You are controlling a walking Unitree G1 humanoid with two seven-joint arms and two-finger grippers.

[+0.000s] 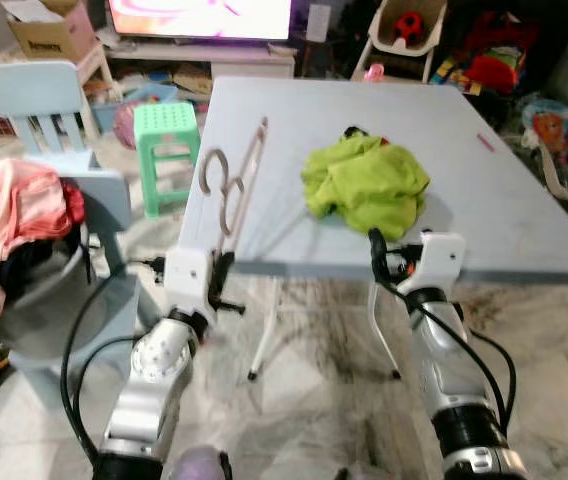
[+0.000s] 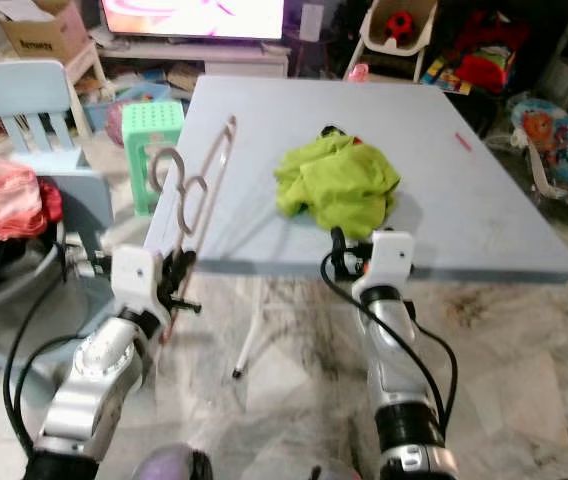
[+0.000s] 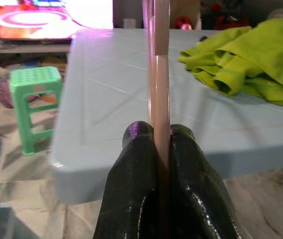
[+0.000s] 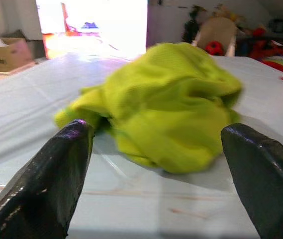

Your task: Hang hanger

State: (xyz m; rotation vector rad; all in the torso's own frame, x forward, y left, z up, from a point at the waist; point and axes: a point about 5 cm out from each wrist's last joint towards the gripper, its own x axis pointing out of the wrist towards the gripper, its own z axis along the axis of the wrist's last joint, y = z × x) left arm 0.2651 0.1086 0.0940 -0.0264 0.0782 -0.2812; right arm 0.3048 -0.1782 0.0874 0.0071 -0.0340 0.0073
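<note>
Hanger (image 1: pixel 232 185) sits clamped at its lower end in our left gripper (image 1: pixel 219 283), standing up over the near left edge of the table (image 1: pixel 524 215). Our right gripper (image 4: pixel 156 164), fingers spread wide, faces the green shirt (image 1: pixel 366 185) just beyond. Next, we judge, the left one must hang up the hanger.

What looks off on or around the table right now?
The green garment lies crumpled in a heap on the table, not spread for hanging. The hanger, clamped in the left gripper, tilts over the table's edge. The right gripper is open, facing the heap.
</note>
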